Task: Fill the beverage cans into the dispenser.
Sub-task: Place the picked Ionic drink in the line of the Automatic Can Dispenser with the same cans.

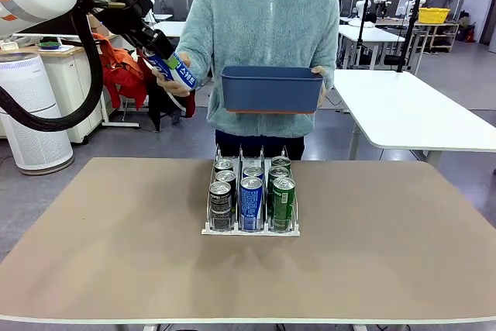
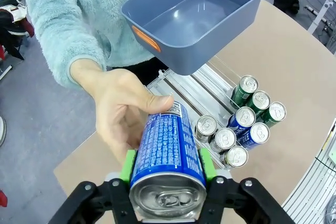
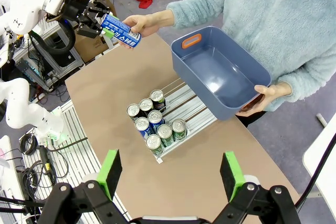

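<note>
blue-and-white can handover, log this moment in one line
left end effector: shut on blue-and-white can | person's hand: touching same can | right end effector: open, above table | blue bin: held by person | dispenser: eight cans

Cans [image 1: 252, 191] in dispenser [image 1: 211, 229] on table [image 1: 116, 253]

White print covers the blue can [image 2: 167, 145], too blurred to read.

The worktop [image 1: 116, 253] lies bare on the left, right and near sides of the dispenser [image 1: 250, 229], whose near ends hold cans [image 1: 251, 201]. Its far lane ends stand free, but above them the person holds a blue bin [image 1: 271, 89] that blocks approach from above.
</note>
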You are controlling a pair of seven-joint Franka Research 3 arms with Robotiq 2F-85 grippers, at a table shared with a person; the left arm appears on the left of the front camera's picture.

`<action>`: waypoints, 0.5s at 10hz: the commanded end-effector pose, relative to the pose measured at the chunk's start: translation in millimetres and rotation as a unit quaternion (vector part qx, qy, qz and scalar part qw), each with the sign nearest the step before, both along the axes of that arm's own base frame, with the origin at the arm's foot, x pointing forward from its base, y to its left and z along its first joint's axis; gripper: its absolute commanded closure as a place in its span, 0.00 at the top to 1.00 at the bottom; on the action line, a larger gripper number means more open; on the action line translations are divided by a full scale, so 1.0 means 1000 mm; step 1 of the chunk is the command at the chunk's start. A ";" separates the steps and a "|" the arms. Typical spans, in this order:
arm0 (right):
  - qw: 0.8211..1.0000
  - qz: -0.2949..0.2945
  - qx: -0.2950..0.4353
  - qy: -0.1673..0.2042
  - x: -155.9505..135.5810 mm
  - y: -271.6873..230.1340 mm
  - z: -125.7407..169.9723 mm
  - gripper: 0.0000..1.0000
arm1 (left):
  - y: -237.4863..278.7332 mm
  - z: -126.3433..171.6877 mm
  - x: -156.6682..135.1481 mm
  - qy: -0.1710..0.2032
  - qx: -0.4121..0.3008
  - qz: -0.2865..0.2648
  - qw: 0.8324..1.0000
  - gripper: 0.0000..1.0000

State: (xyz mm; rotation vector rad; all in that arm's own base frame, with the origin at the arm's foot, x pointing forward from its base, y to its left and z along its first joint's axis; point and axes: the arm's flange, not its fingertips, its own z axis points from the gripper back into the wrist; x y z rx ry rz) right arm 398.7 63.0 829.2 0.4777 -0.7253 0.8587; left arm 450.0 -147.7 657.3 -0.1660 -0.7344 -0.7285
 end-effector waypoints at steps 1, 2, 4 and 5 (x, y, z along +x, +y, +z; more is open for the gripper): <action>1.000 0.002 -0.001 0.003 -0.001 -0.001 0.001 1.00 | 0.000 -0.001 0.000 0.000 0.001 -0.001 1.000 0.44; 1.000 0.002 -0.001 0.003 -0.001 -0.001 0.001 1.00 | 0.000 -0.001 0.000 0.000 0.001 -0.001 1.000 0.44; 1.000 0.002 -0.001 0.003 -0.001 -0.001 0.001 1.00 | 0.000 -0.001 0.000 0.000 0.001 -0.001 1.000 0.44; 1.000 0.002 -0.001 0.003 -0.001 -0.001 0.001 1.00 | 0.000 -0.001 0.000 0.000 0.001 -0.001 1.000 0.44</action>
